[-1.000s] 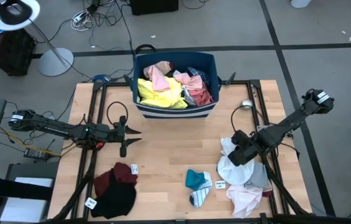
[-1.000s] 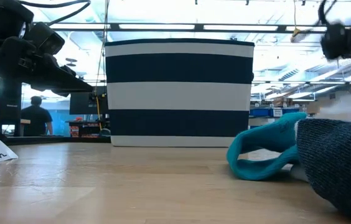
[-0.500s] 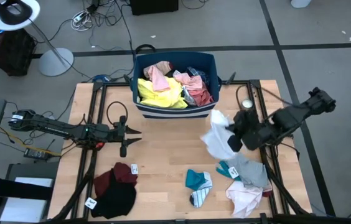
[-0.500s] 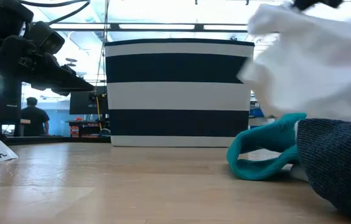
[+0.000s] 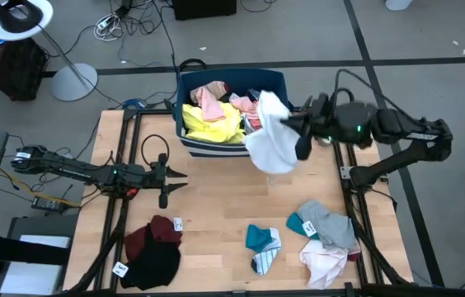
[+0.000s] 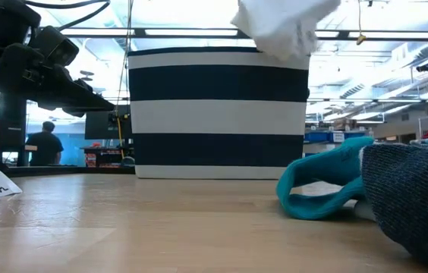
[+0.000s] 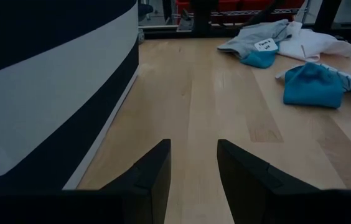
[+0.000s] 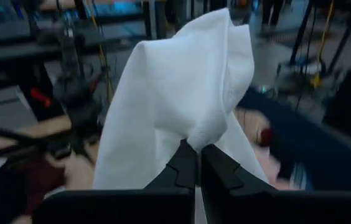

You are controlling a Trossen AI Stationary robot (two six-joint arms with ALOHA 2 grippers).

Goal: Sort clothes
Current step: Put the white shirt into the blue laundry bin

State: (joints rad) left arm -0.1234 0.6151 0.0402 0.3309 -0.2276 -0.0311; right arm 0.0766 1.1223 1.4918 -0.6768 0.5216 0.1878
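White garment [image 5: 271,144] hangs from your right gripper [image 8: 193,163], jaws pinched shut on its top fold.
It droops lengthwise at the bin's [image 5: 234,145] near right corner, bin just leftward; left gripper [image 7: 192,165] idles part open.

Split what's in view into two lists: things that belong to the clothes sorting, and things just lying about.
Belongs to the job:
white garment, held over the bin by the right gripper
yellow garment in the bin
maroon and black pile
teal sock
grey and pink pile

Just about:
striped bin
paper tags
floor lamp
idle left gripper
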